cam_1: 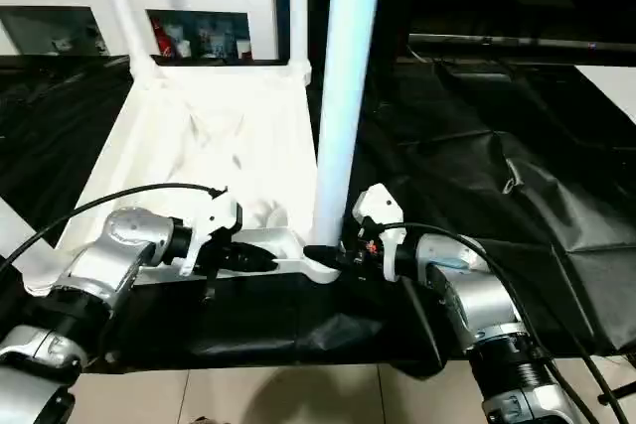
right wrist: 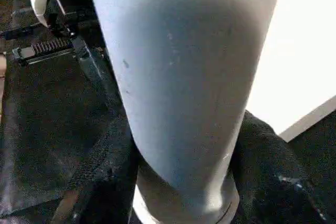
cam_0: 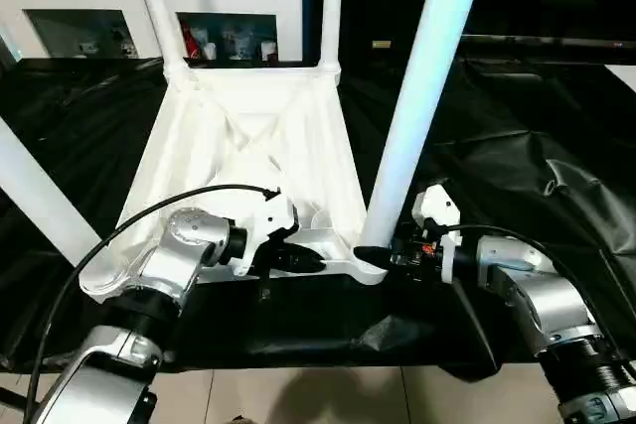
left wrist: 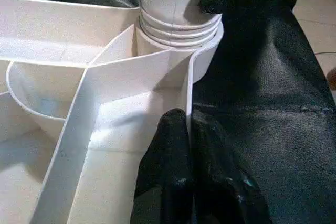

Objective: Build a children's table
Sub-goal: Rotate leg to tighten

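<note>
The white table top (cam_0: 248, 146) lies upside down on the black-draped work table, ribbed underside up. Two legs (cam_0: 159, 7) (cam_0: 331, 7) stand in the far corner sockets, and a third leg (cam_0: 35, 196) leans out at the near left. The fourth leg (cam_0: 417, 96) stands in the near right socket (cam_0: 368, 270), its threaded end (left wrist: 178, 19) seated in the ring. My right gripper (cam_0: 383, 253) is shut on this leg's base, fingers (right wrist: 268, 182) on either side. My left gripper (cam_0: 303, 261) is shut on the top's near rim (left wrist: 189, 93), fingers (left wrist: 168, 166) pinching the wall.
Black cloth (cam_0: 517, 146) covers the work table, creased to the right. A white cabinet (cam_0: 99, 7) with glass doors stands behind. The table's near edge drops to a pale floor (cam_0: 298, 394). Black cables (cam_0: 119, 230) arc over both forearms.
</note>
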Robot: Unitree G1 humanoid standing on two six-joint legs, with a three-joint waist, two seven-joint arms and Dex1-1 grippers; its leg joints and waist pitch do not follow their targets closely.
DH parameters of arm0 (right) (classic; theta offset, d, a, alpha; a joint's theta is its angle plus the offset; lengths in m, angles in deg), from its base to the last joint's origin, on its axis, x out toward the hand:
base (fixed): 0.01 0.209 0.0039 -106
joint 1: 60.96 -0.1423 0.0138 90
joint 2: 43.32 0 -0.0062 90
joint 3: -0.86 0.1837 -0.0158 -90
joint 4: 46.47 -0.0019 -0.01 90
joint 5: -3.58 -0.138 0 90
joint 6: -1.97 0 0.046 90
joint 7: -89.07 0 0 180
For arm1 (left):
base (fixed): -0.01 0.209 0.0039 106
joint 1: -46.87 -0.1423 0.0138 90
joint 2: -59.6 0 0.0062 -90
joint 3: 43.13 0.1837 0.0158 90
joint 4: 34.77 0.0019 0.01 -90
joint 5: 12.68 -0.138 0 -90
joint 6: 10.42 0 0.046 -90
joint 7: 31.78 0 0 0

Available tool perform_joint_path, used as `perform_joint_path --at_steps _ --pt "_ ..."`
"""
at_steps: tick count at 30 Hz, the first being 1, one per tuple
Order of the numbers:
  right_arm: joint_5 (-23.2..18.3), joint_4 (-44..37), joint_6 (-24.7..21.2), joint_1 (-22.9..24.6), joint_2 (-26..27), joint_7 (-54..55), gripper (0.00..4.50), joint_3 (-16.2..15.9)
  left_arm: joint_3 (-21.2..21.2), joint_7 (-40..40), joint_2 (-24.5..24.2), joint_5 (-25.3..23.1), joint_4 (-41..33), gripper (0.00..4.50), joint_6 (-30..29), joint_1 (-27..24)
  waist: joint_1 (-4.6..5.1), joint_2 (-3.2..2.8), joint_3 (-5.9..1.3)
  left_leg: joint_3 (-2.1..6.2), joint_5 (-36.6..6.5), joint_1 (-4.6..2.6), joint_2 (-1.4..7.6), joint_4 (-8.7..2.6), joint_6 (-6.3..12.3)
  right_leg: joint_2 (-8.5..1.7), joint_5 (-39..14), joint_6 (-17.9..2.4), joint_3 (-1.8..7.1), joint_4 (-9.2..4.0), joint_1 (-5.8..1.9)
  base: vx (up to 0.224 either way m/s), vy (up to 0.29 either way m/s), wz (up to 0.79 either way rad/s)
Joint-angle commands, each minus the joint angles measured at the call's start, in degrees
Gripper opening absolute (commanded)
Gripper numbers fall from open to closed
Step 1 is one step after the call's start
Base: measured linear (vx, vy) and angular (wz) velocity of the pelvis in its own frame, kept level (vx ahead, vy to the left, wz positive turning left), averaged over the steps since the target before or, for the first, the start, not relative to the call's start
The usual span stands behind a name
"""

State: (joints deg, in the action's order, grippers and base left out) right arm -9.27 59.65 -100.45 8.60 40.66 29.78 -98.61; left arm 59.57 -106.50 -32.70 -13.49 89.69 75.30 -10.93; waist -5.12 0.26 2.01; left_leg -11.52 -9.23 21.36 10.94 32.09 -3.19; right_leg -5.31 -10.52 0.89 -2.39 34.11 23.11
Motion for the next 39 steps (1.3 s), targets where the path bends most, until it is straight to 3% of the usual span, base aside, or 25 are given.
perform_joint_path --at_steps 1,5,9,10,12,16,18,20,21,24,29,31,35,38,39 --pt "-0.56 -1.11 -0.81 0.20 -0.09 -1.39 2.07 -0.61 -1.00 -1.16 1.20 4.20 -0.45 0.00 -0.51 -1.03 -0.04 1.27 -2.84 0.79 -13.45 -0.60 2.21 -3.20 3.23 -2.76 -14.31 -11.24 1.84 -4.11 -2.19 0.000 0.000 0.00" --pt "-0.59 -0.70 -1.09 0.61 0.48 -0.38 2.03 -0.35 -0.77 -0.50 1.38 3.92 -0.39 0.00 -0.44 -1.11 -0.05 1.23 -2.86 0.81 -13.35 -0.66 2.22 -3.19 3.15 -2.75 -14.20 -11.26 1.83 -4.08 -2.19 0.000 0.000 0.00" --pt "0.40 1.38 -1.08 1.04 2.79 4.70 2.02 0.45 -1.08 5.16 3.07 1.83 1.65 0.00 0.18 -0.22 0.11 1.23 -2.77 0.81 -14.08 -0.69 2.15 -3.24 2.71 -2.70 -14.80 -11.14 1.83 -4.21 -2.06 0.000 0.000 0.00" --pt "1.67 4.16 0.24 1.18 5.89 11.13 2.01 1.77 -1.61 10.37 5.16 0.65 3.84 0.00 0.49 0.96 0.20 1.29 -2.66 0.90 -15.23 -0.72 2.12 -3.34 2.17 -2.78 -17.08 -10.61 1.82 -4.43 -2.05 0.000 0.000 0.00" --pt "2.08 5.24 0.77 1.18 7.26 14.02 2.01 2.49 -1.76 12.09 5.95 0.32 4.52 0.00 0.28 1.39 0.55 1.30 -2.56 1.19 -17.57 -0.77 1.99 -3.60 0.56 -3.01 -22.75 -8.78 1.81 -4.94 -1.88 0.000 0.000 0.00" --pt "2.74 7.26 1.53 1.64 12.49 23.38 2.00 4.48 -1.72 17.61 8.80 -1.02 7.11 0.00 0.46 3.09 0.92 1.44 -2.58 1.19 -18.65 -1.04 1.84 -3.61 0.21 -2.89 -24.88 -7.44 1.89 -5.39 -1.57 0.000 0.000 0.00" --pt "5.41 10.18 2.29 0.57 17.22 33.84 2.00 5.02 -1.29 24.08 12.09 -2.65 10.00 0.00 -0.51 5.09 1.16 1.02 -2.48 1.23 -19.46 -1.16 1.91 -3.74 -0.22 -2.83 -25.00 -7.33 1.95 -5.53 -1.21 0.000 0.000 0.00" --pt "6.63 12.57 2.47 -1.12 20.26 39.91 2.00 6.16 -1.28 28.19 14.17 -3.57 11.87 0.00 -0.80 6.29 1.49 1.00 -2.52 1.44 -20.22 -0.97 1.72 -3.84 -0.64 -2.83 -26.24 -6.93 1.81 -5.57 -1.51 0.000 0.000 0.00" --pt "6.93 13.74 2.69 -2.06 21.54 42.41 2.00 6.82 -1.23 29.76 14.98 -3.97 12.59 0.00 -0.71 6.77 1.93 0.97 -2.47 1.50 -21.18 -1.20 1.77 -3.90 -1.00 -2.76 -26.53 -7.08 1.81 -5.69 -1.13 0.000 0.000 0.00" --pt "8.06 16.84 3.91 -4.64 23.03 45.67 1.99 6.98 -1.01 31.06 15.93 -4.49 13.18 0.00 -0.25 7.29 2.01 0.95 -2.64 1.50 -21.06 -1.03 1.72 -3.87 -0.45 -2.71 -24.86 -7.00 1.82 -5.71 -1.38 0.000 0.000 0.00" --pt "7.26 17.65 5.49 -5.93 23.43 43.40 1.99 7.23 -1.02 29.69 15.58 -4.36 13.12 0.00 0.62 7.30 1.85 1.07 -2.74 1.24 -19.09 -0.73 1.69 -3.69 0.95 -2.69 -19.99 -8.14 1.90 -5.28 -1.75 0.000 0.000 0.00" --pt "6.75 16.98 6.42 -5.82 23.03 41.28 2.55 7.31 -1.14 29.11 14.87 -4.28 13.39 0.00 1.31 7.40 1.80 1.09 -2.75 1.20 -18.79 -0.76 1.73 -3.68 1.26 -2.68 -19.62 -8.37 1.90 -5.23 -1.79 0.000 0.000 0.00" --pt "5.25 15.62 8.11 -5.67 19.99 33.78 2.86 7.17 -1.25 26.11 12.94 -3.71 13.57 0.00 2.88 7.28 1.82 1.41 -2.72 1.14 -18.64 -0.70 1.76 -3.62 1.91 -2.66 -19.90 -8.50 1.87 -5.27 -1.87 0.000 0.000 0.00" --pt "4.01 13.73 6.57 -5.12 18.01 28.99 3.07 6.31 -1.26 24.47 12.17 -3.25 12.93 0.00 3.01 6.90 1.63 1.35 -2.74 1.12 -17.56 -0.57 1.85 -3.54 2.68 -2.70 -18.22 -9.24 1.85 -5.03 -2.12 0.000 0.000 0.00" --pt "2.52 9.50 3.38 -3.55 13.82 21.14 3.07 4.27 -1.21 21.16 10.75 -2.46 11.85 0.00 3.22 6.24 1.45 1.31 -2.68 1.09 -17.11 -0.63 1.78 -3.52 3.08 -2.57 -17.79 -9.28 1.83 -5.06 -2.31 0.000 0.000 0.00"
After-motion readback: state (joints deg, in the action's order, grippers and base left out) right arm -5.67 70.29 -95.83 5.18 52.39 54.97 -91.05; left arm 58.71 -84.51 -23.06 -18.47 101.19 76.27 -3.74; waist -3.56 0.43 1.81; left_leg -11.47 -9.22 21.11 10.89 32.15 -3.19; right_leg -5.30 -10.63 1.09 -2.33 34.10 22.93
